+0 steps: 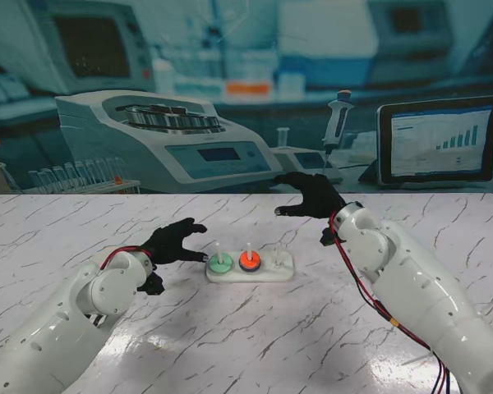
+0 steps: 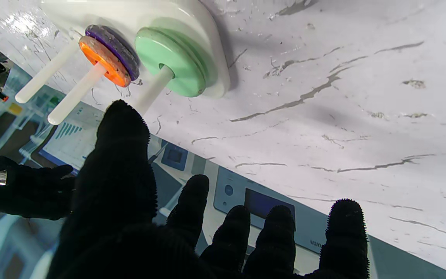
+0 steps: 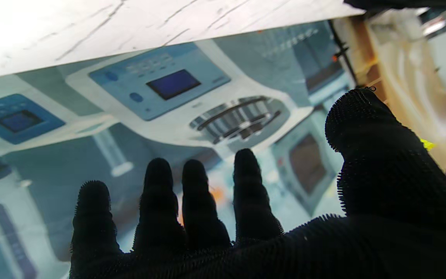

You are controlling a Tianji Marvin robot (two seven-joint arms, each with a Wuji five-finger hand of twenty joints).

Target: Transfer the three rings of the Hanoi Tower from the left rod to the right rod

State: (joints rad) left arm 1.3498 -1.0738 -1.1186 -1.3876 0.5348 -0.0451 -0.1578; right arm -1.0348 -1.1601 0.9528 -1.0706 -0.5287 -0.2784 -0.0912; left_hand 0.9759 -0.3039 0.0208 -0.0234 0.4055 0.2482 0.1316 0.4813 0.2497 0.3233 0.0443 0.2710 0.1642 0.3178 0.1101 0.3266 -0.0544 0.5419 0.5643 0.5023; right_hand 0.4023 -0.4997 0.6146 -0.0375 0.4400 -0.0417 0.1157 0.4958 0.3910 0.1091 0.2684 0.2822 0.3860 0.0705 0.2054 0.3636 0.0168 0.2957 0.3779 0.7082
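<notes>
Stand view first: you see the white oval plastic base [image 1: 251, 269] of the Hanoi tower lying on the white marble-patterned desk [image 1: 255, 345], roughly midway between the two arms, with three thin white rods standing up from it. On the left rod [image 1: 218, 250] sits the mint-green plastic ring [image 1: 220, 264], flat on the base. On the middle rod [image 1: 249, 249] you have the orange plastic ring [image 1: 248, 261] stacked on top of a dark purple ring [image 2: 119, 47]; the purple one is clear only from the left wrist view, where it peeks out from under the orange ring [image 2: 102, 60]. The right rod [image 1: 277, 249] carries nothing.

Your black-gloved left hand [image 1: 174, 241] is just beside the left end of the base, fingers spread and curled slightly, holding nothing. One fingertip reaches close to the green ring, but whether it touches the base you cannot tell from this view. From the left wrist view the thumb [image 2: 121, 155] points toward the left rod [image 2: 154, 87] and covers its tip, while the other fingers [image 2: 346, 228] stand apart mostly against the printed backdrop.

Your black-gloved right hand [image 1: 312, 197] is farther from you than the base and to its right, well apart from the rods, at the far edge of the desk. Its fingers [image 3: 250, 193] are extended and separated, with nothing between them. Beyond it hangs a printed laboratory backdrop [image 1: 172, 131].
</notes>
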